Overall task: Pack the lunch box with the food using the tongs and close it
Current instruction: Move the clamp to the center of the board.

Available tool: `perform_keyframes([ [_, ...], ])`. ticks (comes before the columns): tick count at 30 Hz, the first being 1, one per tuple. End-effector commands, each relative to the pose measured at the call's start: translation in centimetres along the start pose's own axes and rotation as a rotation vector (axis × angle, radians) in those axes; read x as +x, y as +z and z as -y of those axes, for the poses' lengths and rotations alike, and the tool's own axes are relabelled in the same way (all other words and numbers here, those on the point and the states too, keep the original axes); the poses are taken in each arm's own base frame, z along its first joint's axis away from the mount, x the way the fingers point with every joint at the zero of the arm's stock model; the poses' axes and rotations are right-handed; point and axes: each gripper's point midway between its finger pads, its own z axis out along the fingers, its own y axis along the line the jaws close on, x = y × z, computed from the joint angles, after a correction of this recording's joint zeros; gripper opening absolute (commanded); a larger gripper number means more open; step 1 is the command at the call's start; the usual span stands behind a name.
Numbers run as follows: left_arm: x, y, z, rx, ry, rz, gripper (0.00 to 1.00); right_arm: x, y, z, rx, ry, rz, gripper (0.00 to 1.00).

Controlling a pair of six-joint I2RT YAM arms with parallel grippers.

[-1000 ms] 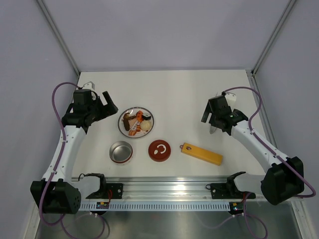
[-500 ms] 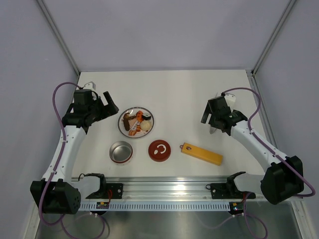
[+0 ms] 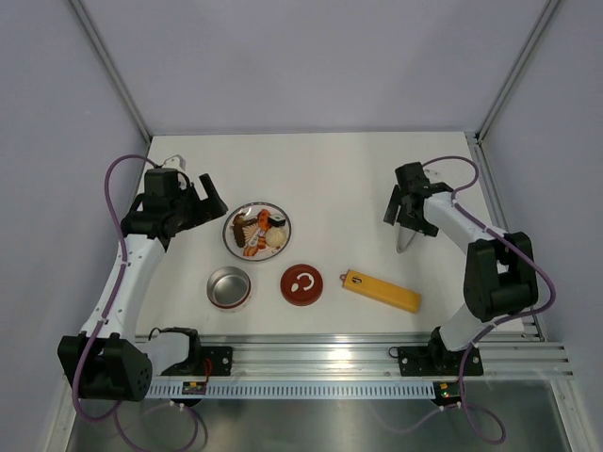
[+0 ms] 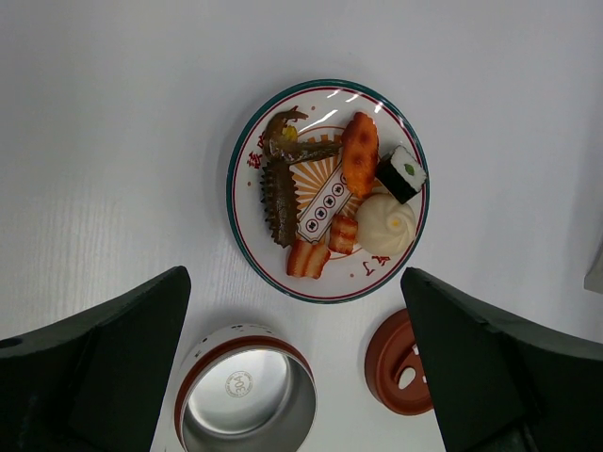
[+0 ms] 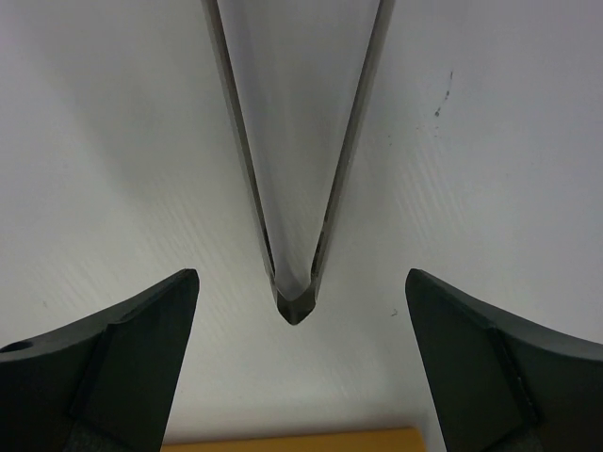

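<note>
The food [image 4: 330, 193], small brown, orange and cream pieces, lies on a round plate [image 4: 241, 218]. The open lunch box [image 4: 247, 403], steel inside with a red band, stands just in front of it, and its dark-red lid [image 4: 398, 363] lies to the right. My left gripper [image 4: 294, 275] hangs open above them, left of the plate [image 3: 232, 241] in the top view. The silver tongs [image 5: 297, 141] lie flat on the table, joined end toward me, between the open fingers [image 5: 122, 363] of my right gripper [image 5: 300, 282], which is not touching them.
A long yellow-orange bar [image 3: 381, 290] lies right of the lid [image 3: 301, 283], and its edge [image 5: 292, 441] shows just below the tongs' joined end. The lunch box [image 3: 229, 287] stands near the front rail. Grey walls enclose the white table.
The right arm has folded, its elbow swinging up and inward, and its gripper has shifted slightly back over the tongs. The left gripper has barely moved. Both stay open.
</note>
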Motion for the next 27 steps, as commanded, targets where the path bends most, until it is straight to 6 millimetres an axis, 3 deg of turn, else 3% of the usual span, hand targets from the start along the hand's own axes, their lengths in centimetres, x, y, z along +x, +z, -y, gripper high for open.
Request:
perform_keyframes([
  [1,-1.3,-0.4,0.9,0.027,0.006,0.039,0.99,-1.4,1.0,-1.4,-0.022,-0.023,-0.010,1.00],
  [6,-0.9,-0.3,0.7,0.019,0.008,0.026,0.99,-1.4,3.9,-1.7,-0.025,0.011,-0.056,1.00],
  [15,-0.9,-0.3,0.6,0.011,0.012,0.024,0.99,-0.7,6.9,-1.1,-0.006,0.031,-0.091,1.00],
  [24,-0.7,-0.5,0.2,-0.010,0.008,0.022,0.99,-1.4,8.9,-0.7,0.012,0.005,-0.080,0.99],
  [27,-0.7,-0.7,0.1,-0.016,0.006,0.019,0.99,-2.2,9.0,-0.7,0.021,-0.004,-0.062,0.92],
])
